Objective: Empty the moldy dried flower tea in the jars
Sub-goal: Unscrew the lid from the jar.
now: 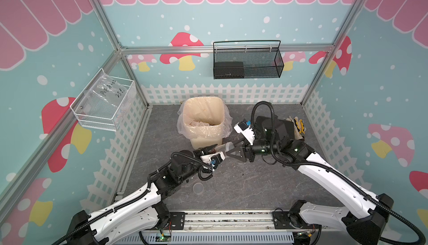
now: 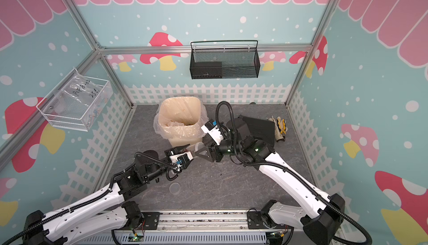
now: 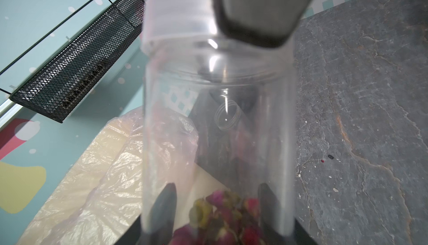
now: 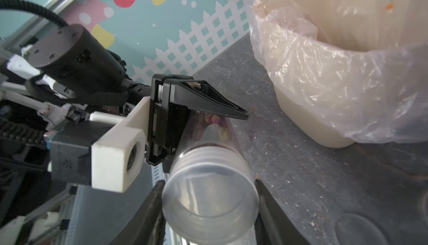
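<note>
Nearest in your right wrist view is the lid (image 4: 209,206), capping the mouth of the jar (image 4: 208,137) and sitting between the fingers of the right tool (image 4: 208,182). Right tool status: jaws narrowed onto the lid, pads against both sides. Contact looks made, but grip firmness can't be confirmed. Left tool (image 3: 216,186) status: clamped at mid width on the jar body near its base end, w/ the moldy dried flower tea (image 3: 222,213) heaped inside between its fingers. Jar pos.: appears held clear of the bench (image 1: 243,181), just in front of the bin (image 1: 203,139), not over its opening. Key relation: the jar's long axis runs approx. horiz. from left tool to right tool, base end left, lid end right. The lid thus points straight into the right tool, and the right arm is the nearer one to it. Judgement: next step is lid removal, i.e. you'd turn the right tool about that same axis while the left tool fixes the body. Any axis offset would likely bind the lid. Tea not yet emptied from this jar.
</note>
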Tool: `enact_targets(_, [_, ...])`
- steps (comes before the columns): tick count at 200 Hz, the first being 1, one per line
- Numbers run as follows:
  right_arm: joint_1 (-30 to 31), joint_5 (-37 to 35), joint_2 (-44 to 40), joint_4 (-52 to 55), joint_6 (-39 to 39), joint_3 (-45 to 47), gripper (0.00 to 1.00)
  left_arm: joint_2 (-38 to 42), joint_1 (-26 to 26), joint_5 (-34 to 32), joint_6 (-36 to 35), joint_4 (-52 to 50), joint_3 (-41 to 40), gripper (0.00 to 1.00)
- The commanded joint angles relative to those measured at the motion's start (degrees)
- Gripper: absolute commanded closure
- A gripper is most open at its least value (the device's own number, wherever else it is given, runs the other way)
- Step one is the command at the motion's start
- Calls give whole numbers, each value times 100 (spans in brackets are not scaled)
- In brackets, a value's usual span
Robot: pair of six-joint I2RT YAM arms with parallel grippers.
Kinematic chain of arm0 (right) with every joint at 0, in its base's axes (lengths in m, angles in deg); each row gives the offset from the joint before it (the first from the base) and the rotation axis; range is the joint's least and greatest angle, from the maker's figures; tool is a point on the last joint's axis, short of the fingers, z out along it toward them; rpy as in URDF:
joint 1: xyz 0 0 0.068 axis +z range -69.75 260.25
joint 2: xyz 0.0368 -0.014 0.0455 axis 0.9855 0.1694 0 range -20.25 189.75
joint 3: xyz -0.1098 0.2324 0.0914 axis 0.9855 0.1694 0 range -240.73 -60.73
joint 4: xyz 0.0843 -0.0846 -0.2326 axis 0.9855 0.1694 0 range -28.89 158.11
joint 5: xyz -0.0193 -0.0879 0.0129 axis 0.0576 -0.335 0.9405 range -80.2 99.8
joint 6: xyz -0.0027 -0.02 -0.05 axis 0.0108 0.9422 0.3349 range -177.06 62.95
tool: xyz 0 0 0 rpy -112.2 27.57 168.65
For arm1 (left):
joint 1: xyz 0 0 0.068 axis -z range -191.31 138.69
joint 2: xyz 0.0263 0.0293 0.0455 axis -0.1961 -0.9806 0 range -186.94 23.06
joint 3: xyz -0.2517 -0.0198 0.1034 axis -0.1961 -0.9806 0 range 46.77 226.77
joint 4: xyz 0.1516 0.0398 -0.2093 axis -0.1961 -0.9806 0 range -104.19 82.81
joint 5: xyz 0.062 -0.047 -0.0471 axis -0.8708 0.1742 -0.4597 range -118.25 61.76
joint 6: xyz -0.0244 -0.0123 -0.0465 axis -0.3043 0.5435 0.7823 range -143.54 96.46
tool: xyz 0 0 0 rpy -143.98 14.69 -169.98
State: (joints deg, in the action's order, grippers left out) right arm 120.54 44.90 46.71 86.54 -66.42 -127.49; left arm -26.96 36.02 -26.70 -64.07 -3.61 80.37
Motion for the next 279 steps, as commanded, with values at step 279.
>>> enact_targets(279, [31,-2385,-832,188,-895,1790,68,124,22,127,10,38,-73,100])
